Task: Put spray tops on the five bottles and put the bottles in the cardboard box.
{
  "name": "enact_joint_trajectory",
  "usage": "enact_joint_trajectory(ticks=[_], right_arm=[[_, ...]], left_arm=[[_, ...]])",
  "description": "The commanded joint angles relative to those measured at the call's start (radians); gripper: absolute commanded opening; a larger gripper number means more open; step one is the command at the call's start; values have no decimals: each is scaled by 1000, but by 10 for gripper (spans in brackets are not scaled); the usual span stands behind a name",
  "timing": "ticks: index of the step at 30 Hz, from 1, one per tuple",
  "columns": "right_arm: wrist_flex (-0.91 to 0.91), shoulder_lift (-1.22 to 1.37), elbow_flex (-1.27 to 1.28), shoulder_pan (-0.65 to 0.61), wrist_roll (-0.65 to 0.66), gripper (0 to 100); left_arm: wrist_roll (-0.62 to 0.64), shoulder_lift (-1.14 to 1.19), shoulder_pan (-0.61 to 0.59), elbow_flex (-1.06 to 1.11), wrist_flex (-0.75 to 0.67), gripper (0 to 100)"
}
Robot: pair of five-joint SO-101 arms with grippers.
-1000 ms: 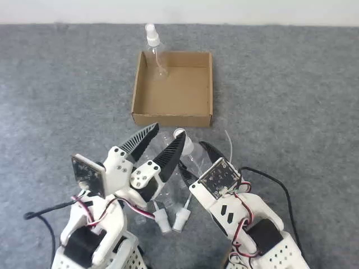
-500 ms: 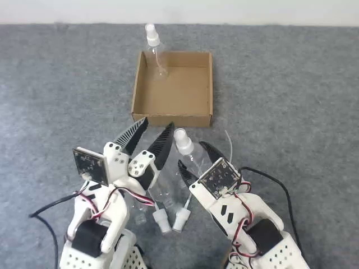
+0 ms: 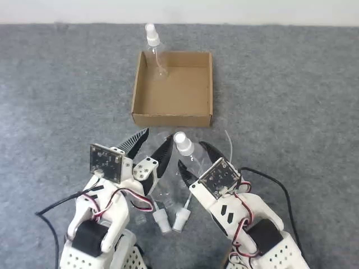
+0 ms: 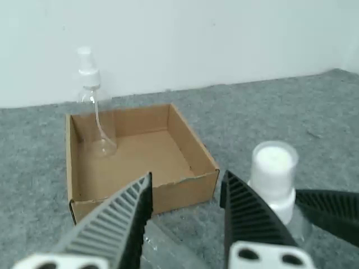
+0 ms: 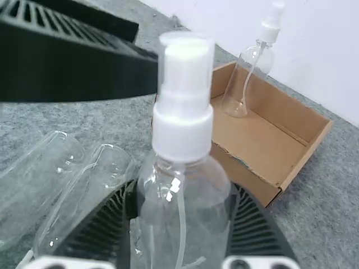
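Observation:
My right gripper [image 3: 197, 161] is shut on an upright clear bottle [image 3: 189, 157] with a white spray top [image 5: 182, 101]; in its own wrist view the jaws [image 5: 182, 221] clasp the bottle's body. My left gripper [image 3: 151, 147] stands open just left of that spray top, touching nothing; in the left wrist view the gripper [image 4: 185, 204] frames the cardboard box [image 4: 193, 168], with the spray top [image 4: 273, 174] beside one finger. Another capped bottle [image 3: 152, 45] stands in the far left corner of the box [image 3: 173, 119]. Two clear bottles [image 5: 56, 168] lie on the table between the arms.
Two white spray tops [image 3: 161, 219] [image 3: 181, 218] rest near the front, between the arm bases. A thin loose tube [image 3: 229, 144] lies right of the held bottle. Grey carpet surrounds the box, with free room on both sides.
My left gripper, which was close beside the held bottle's spray top a second ago, has moved slightly to the left and down, still open. The right arm and its bottle have kept still.

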Motion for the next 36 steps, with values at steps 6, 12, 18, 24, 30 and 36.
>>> enact_joint_trajectory(ticks=[6, 12, 18, 24, 30, 36], right_arm=[[-7, -22, -55, 16, -3, 80], [-7, -22, -52, 18, -3, 80], [-7, -21, -52, 18, -6, 80], [-8, -21, -52, 8, -12, 80], [1, -21, -52, -116, -12, 80], [-12, -21, -18, -166, -12, 80]], left_arm=[[34, -17, -11, -15, 8, 184], [34, -17, -101, -27, 0, 184], [29, -17, -195, -24, 26, 184], [34, -17, -203, 15, 58, 184], [34, -17, -94, 59, 0, 184], [28, -17, -6, 71, -26, 184]])
